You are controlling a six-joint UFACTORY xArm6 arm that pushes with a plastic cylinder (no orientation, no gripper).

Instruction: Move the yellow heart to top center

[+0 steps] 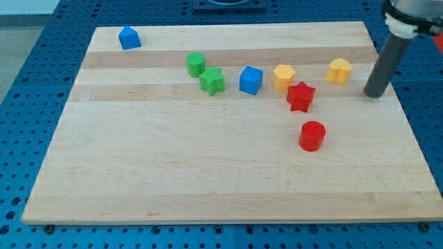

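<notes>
The yellow heart [339, 70] lay on the desk [208, 173], toward the view's top right. Our tip [374, 94] stood just right of the heart, not touching, presumably placed for a leftward push. No gripper was fitted, so none could be open or closed.

The yellow heart [339, 70] is lying flat on the wooden board in the upper right of the frame, near the board's right edge. It is showing a pale yellow top face and darker sides, and is sitting apart from the other blocks, touching none.
</notes>
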